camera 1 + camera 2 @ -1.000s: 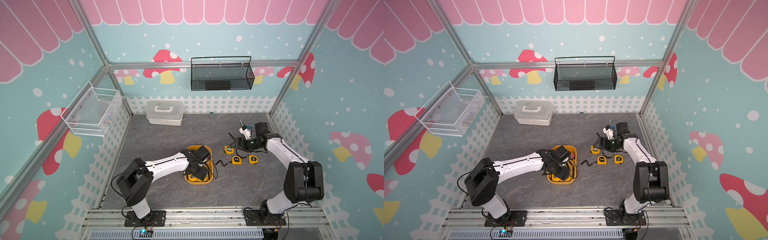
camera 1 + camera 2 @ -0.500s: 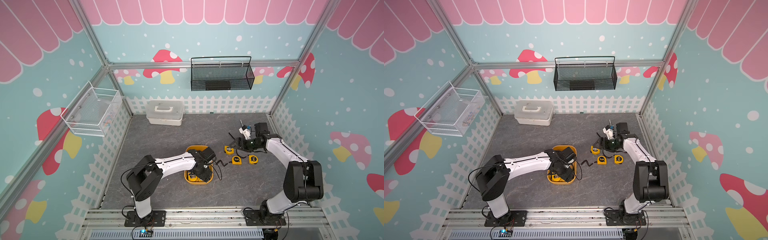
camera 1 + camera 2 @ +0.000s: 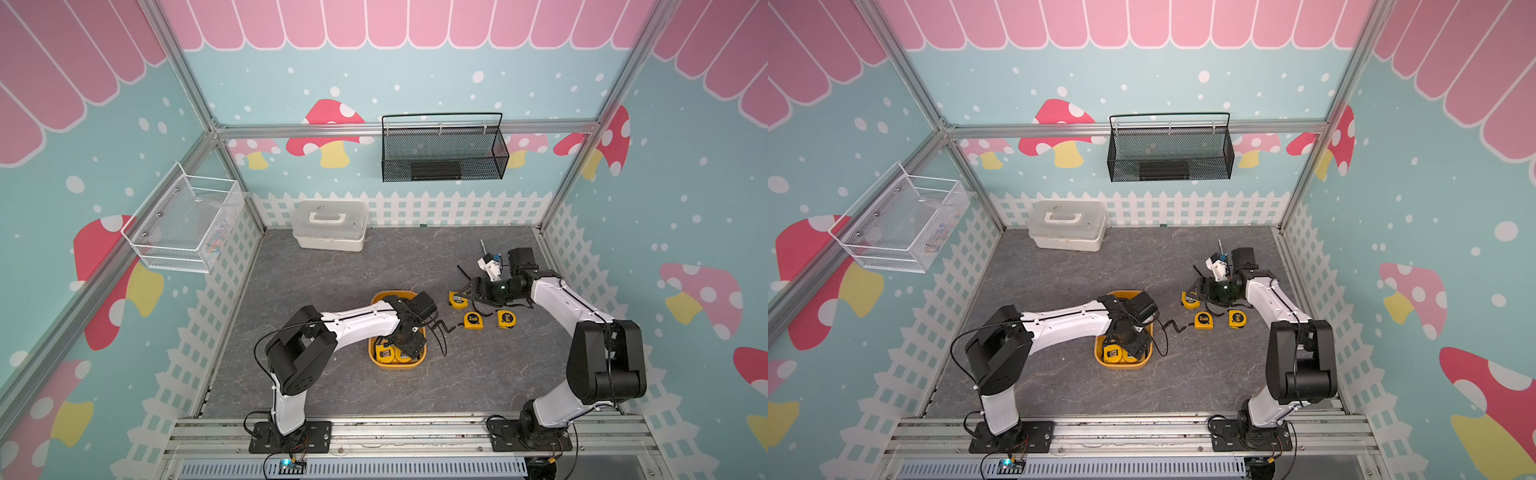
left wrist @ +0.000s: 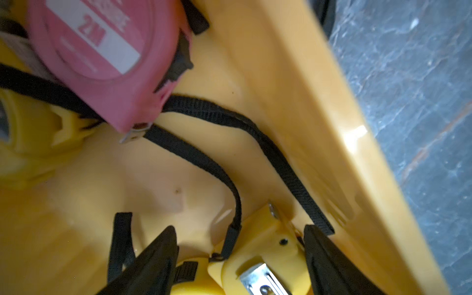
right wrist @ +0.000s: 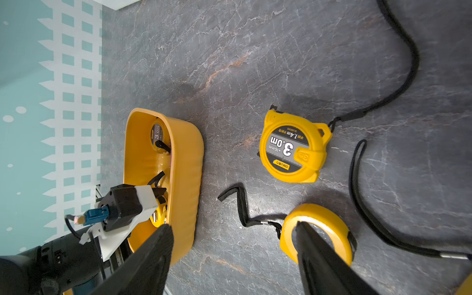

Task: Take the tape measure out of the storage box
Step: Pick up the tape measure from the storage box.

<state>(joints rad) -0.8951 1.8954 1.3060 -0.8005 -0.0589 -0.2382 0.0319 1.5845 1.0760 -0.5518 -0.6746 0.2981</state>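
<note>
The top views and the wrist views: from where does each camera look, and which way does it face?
Both top views: high above the front rail, facing down toward the back wall; the left arm and right arm show whole.
Left wrist: inside the storage box, facing down; the left tool straddles a yellow tape measure.
Right wrist: low over the table, facing the storage box; the open right tool and left arm show.
Shared: all views show the storage box.

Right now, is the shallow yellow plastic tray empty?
Not empty: the shallow yellow plastic tray holds a pink tape measure and yellow tape measures.
</note>
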